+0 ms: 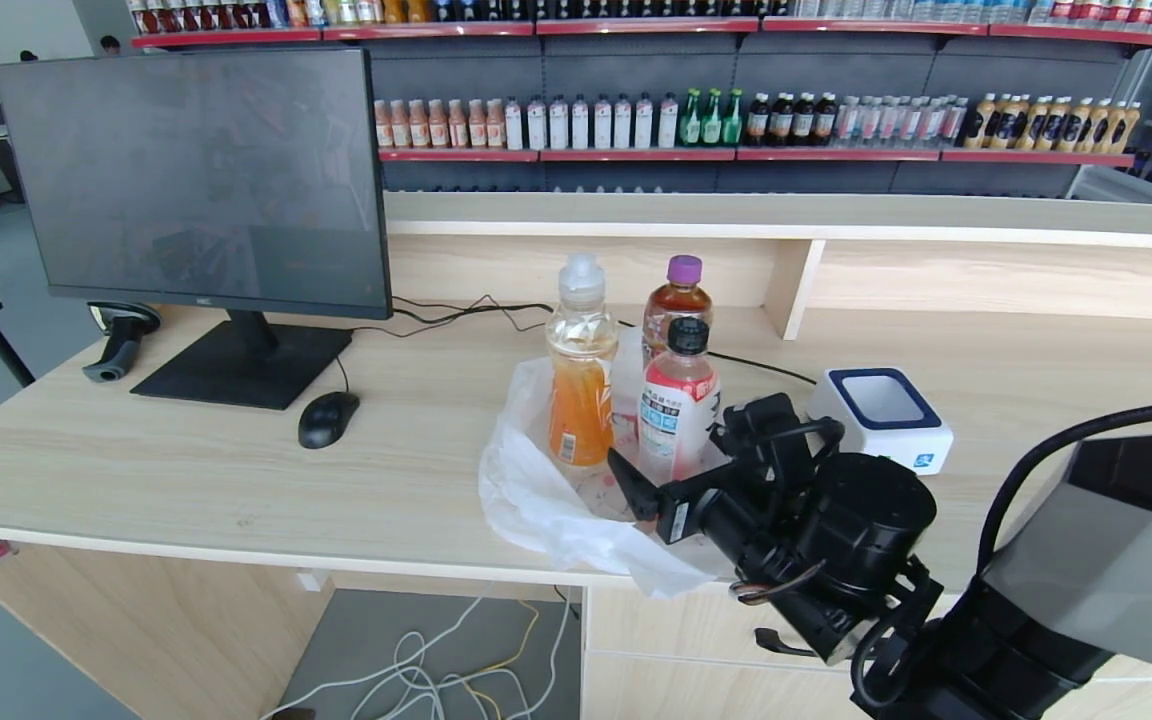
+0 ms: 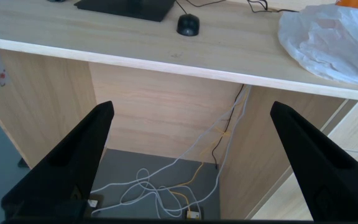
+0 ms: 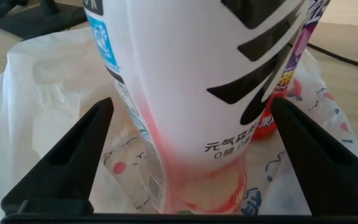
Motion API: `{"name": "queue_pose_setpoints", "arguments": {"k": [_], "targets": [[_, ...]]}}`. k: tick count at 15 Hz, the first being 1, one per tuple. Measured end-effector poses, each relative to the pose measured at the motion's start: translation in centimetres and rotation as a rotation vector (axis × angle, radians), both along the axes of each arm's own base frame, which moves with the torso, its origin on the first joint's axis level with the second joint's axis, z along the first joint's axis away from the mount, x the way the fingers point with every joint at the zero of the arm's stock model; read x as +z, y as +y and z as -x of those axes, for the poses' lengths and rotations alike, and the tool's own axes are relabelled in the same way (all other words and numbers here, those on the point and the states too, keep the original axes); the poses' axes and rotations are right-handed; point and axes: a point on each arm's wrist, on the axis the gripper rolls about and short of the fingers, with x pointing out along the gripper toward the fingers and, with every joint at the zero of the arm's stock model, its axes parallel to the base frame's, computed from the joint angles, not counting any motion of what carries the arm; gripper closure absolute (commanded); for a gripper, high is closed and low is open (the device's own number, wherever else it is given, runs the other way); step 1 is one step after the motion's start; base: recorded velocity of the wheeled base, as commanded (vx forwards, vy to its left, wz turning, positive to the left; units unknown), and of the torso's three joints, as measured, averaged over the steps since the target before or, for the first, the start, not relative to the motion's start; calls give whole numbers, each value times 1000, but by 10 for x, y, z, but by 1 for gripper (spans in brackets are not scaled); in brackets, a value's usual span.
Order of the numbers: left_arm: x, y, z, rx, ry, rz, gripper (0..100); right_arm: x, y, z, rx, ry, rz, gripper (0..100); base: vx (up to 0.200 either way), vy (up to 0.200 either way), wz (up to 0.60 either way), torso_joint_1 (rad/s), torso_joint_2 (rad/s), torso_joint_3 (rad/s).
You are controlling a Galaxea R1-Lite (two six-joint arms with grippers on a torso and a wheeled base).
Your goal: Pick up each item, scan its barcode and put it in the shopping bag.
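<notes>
Right wrist view had the right claw (image 3: 191,102) spread wide, one finger on each side of the pink bottle (image 3: 191,81), low by its base, and a gap showed on both sides, so nothing was pinched. Over in the head view, that pink bottle (image 1: 676,410) stood upright on the white bag (image 1: 536,500), which lay crumpled and open on the counter (image 1: 186,470) near its front edge. Just beside it stood the orange bottle (image 1: 581,380), and right behind was the purple-cap bottle (image 1: 676,300), all three close together on the plastic. The scanner (image 1: 881,415), a white box with a blue rim, sat on the robot's right of the bag, near but apart from it. The left claw (image 2: 191,106) was spread too, holding nothing, held in front of the counter's front edge and facing the opening under it, where cables (image 2: 160,193) lay on the floor. Further left on the counter were the monitor (image 1: 201,180), a mouse (image 1: 327,418) and a handheld scanner (image 1: 116,340)
</notes>
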Motion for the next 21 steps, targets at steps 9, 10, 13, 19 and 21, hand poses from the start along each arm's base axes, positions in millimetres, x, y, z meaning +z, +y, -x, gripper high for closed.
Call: {"name": "queue_pose_setpoints", "arguments": {"k": [9, 10, 13, 19, 21], "targets": [[0, 0, 0, 1, 1, 0, 0, 33, -15, 27, 20, -52, -43, 0, 0, 0, 0, 0, 0, 0], [0, 0, 0, 1, 1, 1, 0, 37, -20, 33, 21, -53, -44, 0, 0, 0, 0, 0, 0, 0], [0, 0, 0, 1, 0, 1, 0, 48, -46, 60, 11, -56, -44, 0, 0, 0, 0, 0, 0, 0], [0, 0, 0, 2, 1, 1, 0, 55, -119, 133, -32, -59, -55, 0, 0, 0, 0, 0, 0, 0], [0, 0, 0, 2, 1, 1, 0, 59, -133, 148, -44, -53, -65, 0, 0, 0, 0, 0, 0, 0]]}}
